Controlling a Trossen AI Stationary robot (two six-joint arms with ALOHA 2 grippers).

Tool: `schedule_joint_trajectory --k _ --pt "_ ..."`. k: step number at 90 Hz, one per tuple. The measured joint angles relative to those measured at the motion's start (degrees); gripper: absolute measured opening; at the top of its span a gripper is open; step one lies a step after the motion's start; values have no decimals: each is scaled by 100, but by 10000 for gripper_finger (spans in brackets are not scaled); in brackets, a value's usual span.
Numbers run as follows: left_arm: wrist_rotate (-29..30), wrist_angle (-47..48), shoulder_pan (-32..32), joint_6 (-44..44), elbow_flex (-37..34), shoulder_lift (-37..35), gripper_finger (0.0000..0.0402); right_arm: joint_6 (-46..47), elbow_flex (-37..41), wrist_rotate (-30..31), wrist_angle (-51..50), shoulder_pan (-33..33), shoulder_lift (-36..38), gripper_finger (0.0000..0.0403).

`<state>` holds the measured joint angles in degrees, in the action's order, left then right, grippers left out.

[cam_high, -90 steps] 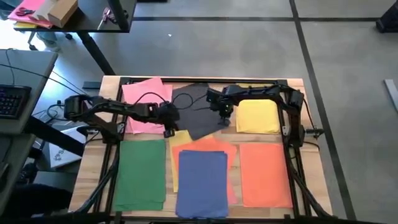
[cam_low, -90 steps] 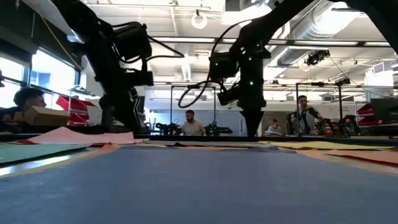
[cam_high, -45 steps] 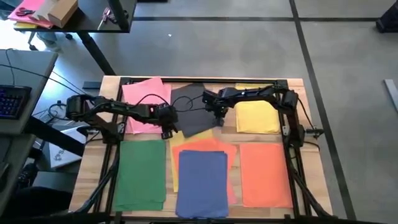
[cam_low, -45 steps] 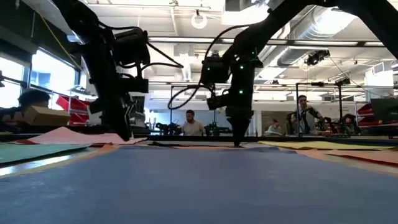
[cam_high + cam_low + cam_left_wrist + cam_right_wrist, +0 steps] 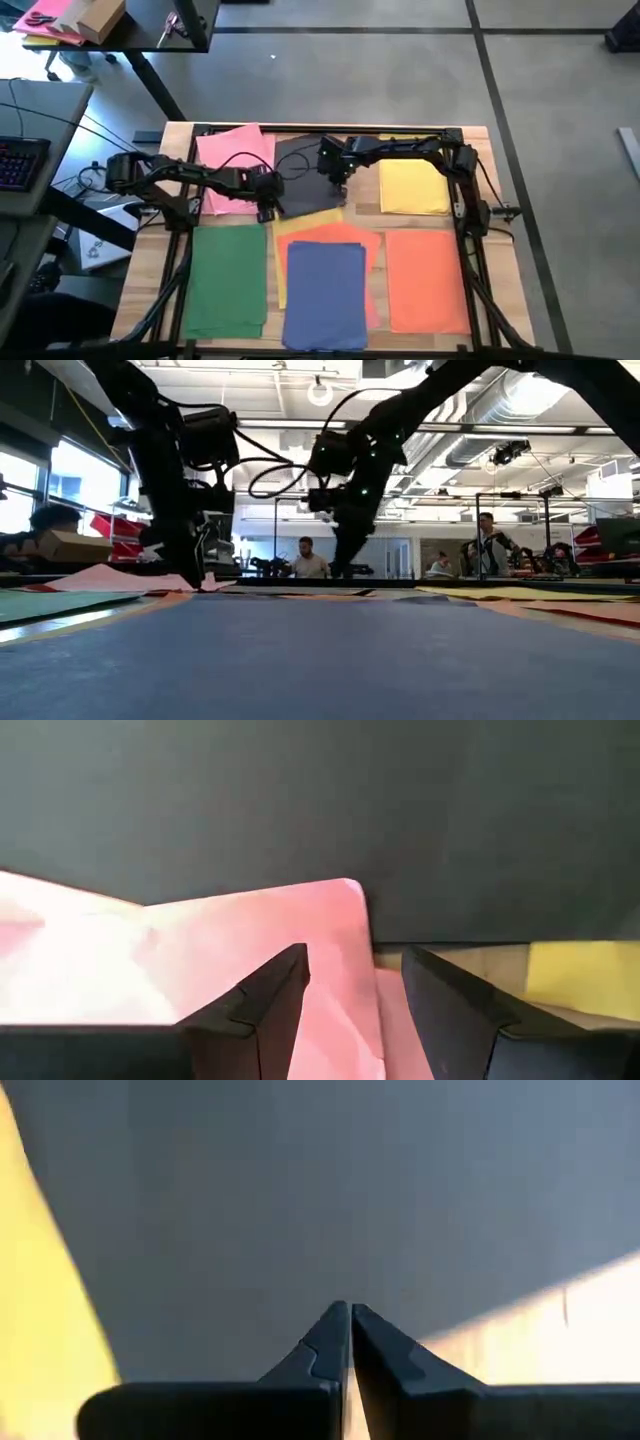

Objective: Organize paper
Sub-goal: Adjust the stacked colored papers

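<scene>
At least 8 paper sheets [image 5: 226, 280] on the table [image 5: 177, 140] (2 orange).

Wooden table [image 5: 178, 140] under pink [image 5: 232, 150], dark grey [image 5: 305, 195], yellow [image 5: 412, 188], green [image 5: 227, 278], blue [image 5: 325, 293], orange [image 5: 427, 280] sheets.

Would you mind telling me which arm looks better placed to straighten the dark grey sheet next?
Probably the right: the right gripper, fingers shut, is on the dark grey sheet. The left gripper, fingers open, sits at the pink sheet corner.
</scene>
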<state>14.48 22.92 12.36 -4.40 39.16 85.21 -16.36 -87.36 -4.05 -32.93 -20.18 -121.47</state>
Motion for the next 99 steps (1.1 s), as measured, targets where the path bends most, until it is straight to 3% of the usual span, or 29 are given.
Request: schedule_joint_trajectory --k 11,27,46,64,90,99 --pt "-38 -4 -12 165 0 -59 156 113 3 -191 220 2 -304 0" --pt "-39 -12 -15 328 0 -136 156 368 -17 315 24 94 -326 0" --pt "-41 -33 -15 589 0 -176 156 539 -28 525 -873 0 -291 0" --pt "179 -53 -15 1025 0 -180 156 1018 -21 263 -1649 43 -293 0" --pt "332 -620 0 1407 0 -141 156 1115 -340 190 -1744 46 17 0" --pt "570 -727 0 1478 2 -22 156 886 -467 615 -1497 -24 244 0"
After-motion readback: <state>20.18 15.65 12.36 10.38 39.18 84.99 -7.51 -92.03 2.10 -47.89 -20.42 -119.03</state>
